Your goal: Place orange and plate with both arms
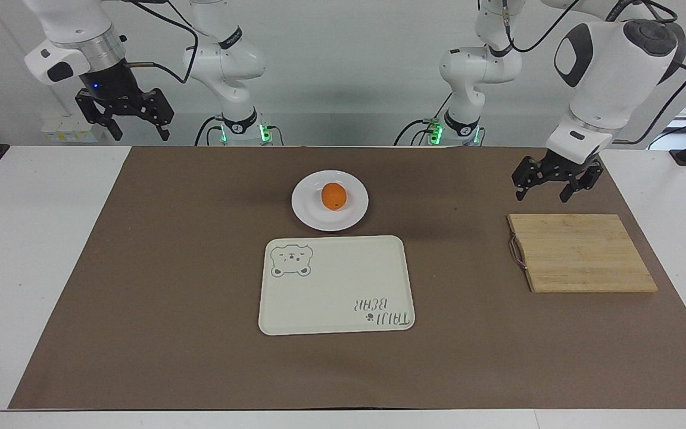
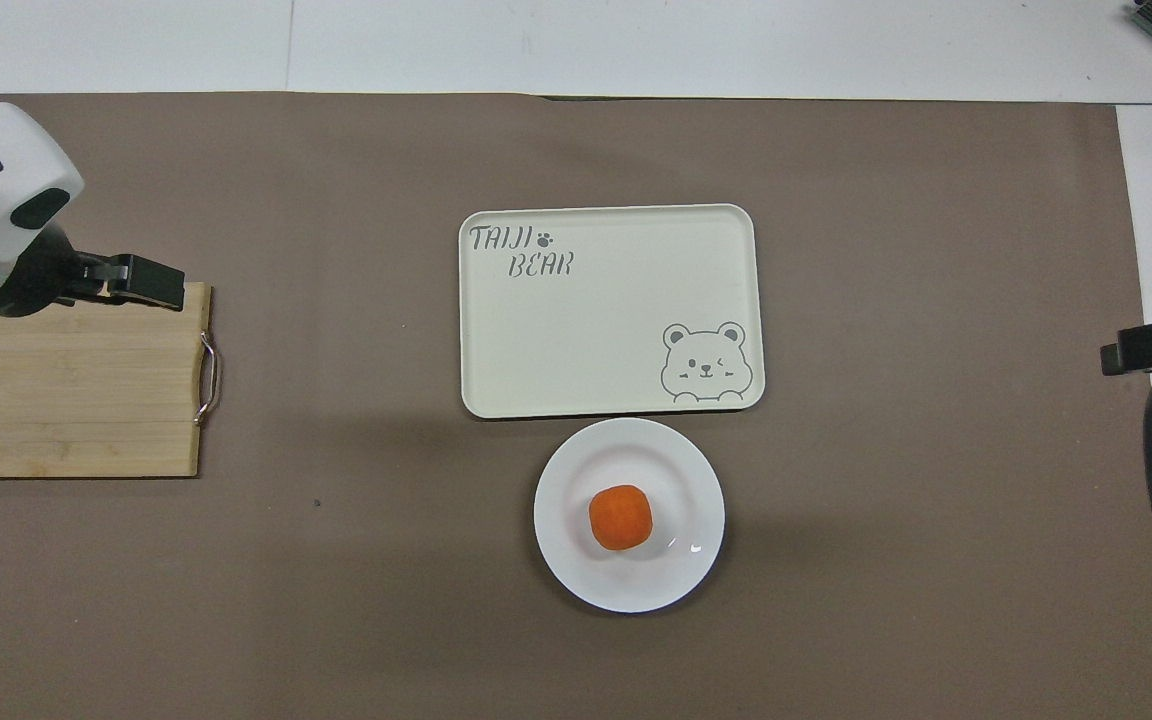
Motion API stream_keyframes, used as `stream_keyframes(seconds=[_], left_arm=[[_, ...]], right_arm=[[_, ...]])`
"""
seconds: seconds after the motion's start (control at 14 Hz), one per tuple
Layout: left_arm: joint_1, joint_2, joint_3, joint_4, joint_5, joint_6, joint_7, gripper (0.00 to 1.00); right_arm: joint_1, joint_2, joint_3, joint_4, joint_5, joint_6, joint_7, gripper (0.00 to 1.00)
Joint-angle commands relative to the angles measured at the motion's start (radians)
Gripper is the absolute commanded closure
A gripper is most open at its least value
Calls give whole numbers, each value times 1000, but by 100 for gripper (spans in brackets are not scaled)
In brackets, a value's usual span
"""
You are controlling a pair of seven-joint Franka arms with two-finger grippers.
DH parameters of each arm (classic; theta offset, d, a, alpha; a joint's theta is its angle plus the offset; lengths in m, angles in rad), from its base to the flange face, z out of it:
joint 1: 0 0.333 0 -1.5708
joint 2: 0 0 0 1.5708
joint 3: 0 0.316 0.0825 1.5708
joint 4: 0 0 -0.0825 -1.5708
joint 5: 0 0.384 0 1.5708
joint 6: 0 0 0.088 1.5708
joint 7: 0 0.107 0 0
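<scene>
The orange [image 1: 334, 196] lies in the middle of the white plate [image 1: 304, 215], which sits on the brown mat between the robots and the cream bear tray. Both also show in the overhead view: the orange [image 2: 621, 517] and the plate [image 2: 576, 575]. My left gripper [image 1: 556, 183] is open and empty. It hangs in the air toward the left arm's end of the table, over the mat by the cutting board's edge, well apart from the plate. It also shows in the overhead view [image 2: 141, 284]. My right gripper [image 1: 133, 124] is open and empty, and waits raised at the right arm's end.
A cream rectangular tray with a bear drawing [image 1: 337, 286] lies mid-table, farther from the robots than the plate. A wooden cutting board [image 1: 581, 253] with a small metal handle lies toward the left arm's end. A brown mat [image 1: 170, 268] covers the table.
</scene>
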Motion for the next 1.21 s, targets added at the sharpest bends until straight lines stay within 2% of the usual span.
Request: stream_keyframes(seconds=[0.0, 0.14, 0.29, 1.14], left_arm=[[29, -52, -10, 8, 17, -52, 47, 0], [26, -54, 1, 34, 29, -114, 61, 0], [24, -38, -7, 121, 66, -202, 73, 0], [28, -49, -1, 109, 51, -210, 70, 0]], right_arm=[[-7, -14, 8, -7, -10, -6, 6, 0], [-7, -12, 8, -7, -10, -6, 6, 0], [-7, -14, 8, -7, -10, -6, 6, 0], [-7, -14, 8, -6, -10, -6, 6, 0]])
